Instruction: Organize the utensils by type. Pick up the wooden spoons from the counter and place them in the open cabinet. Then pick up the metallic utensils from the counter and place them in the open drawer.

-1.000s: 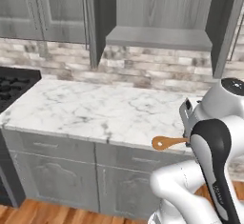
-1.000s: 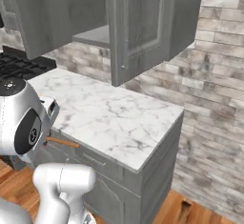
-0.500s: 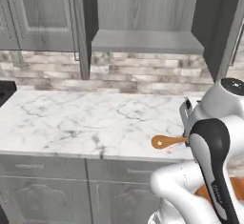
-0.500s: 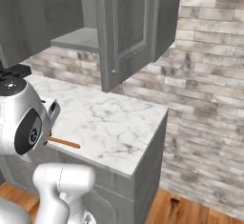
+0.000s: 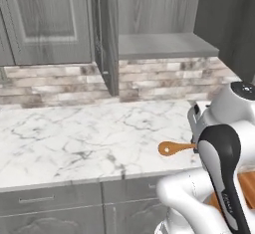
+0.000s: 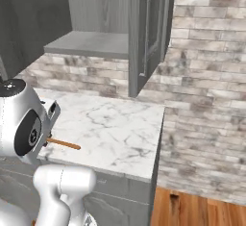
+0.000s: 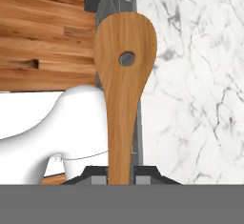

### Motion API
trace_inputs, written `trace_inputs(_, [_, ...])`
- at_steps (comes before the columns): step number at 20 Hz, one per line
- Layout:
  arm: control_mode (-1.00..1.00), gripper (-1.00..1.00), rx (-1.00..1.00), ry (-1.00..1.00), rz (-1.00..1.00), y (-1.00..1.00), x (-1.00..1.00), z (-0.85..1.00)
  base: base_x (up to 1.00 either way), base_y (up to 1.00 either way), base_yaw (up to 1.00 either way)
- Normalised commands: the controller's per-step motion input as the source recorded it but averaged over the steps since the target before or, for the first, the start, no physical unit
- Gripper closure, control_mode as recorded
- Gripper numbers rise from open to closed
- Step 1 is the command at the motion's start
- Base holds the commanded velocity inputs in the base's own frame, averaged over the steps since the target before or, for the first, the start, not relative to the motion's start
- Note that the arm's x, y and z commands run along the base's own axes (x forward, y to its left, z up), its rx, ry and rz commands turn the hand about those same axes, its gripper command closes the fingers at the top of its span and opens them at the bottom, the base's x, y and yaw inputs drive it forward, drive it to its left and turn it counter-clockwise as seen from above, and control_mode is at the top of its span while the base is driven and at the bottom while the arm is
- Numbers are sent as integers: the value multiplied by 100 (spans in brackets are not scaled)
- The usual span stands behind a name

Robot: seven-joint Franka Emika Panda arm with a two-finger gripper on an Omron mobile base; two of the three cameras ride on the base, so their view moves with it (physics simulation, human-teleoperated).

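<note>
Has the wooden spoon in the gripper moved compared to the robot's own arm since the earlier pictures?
No. The wooden spoon sticks out beside the arm as before, held by the gripper. The counter shifted because the base drove.

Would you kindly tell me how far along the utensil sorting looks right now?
Early, it seems. In hand: the jaws are closed on a wooden spoon, carried above the counter's edge. The open cabinet's shelf looks bare, so nothing appears stored there yet. Left: shelve this spoon; other utensils and the drawer are out of view.
</note>
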Motion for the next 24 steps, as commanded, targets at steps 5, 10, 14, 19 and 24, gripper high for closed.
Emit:
trace_inputs(5, [100,100,0,0,0,0,0,0,39,21,-26])
trace_inputs(10, [100,100,0,0,0,0,0,0,48,11,-14])
trace_inputs(14, [100,100,0,0,0,0,0,0,49,21,-21])
trace_inputs(19, [100,100,0,0,0,0,0,0,31,17,-14])
trace_inputs(24, [100,100,0,0,0,0,0,0,0,0,-1])
